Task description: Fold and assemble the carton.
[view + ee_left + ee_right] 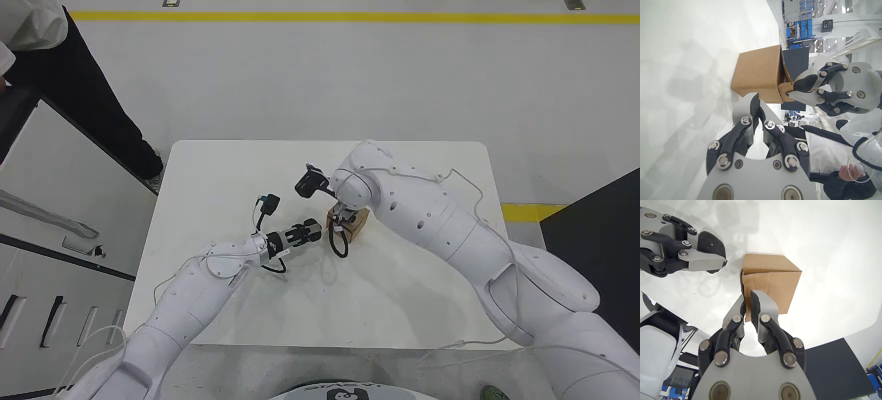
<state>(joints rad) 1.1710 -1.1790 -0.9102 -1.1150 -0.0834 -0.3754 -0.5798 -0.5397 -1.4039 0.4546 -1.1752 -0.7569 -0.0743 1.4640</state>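
A small brown carton [361,223] [757,73] [776,264] sits near the middle of the white table [420,300], with one flap standing out at its side. My right gripper [343,220] [748,299] [791,91] is shut on that flap's edge, the cardboard pinched between its pads. My left gripper [316,230] [757,103] [716,269] is shut with nothing in it. It sits close beside the carton's lower corner on the flap side, a small gap away from it.
Bare table surface lies on all sides of the carton. The right arm's white links [450,225] stretch across the table's right half. A dark panel [600,230] sits off the right edge, and a person [70,80] stands past the far left corner.
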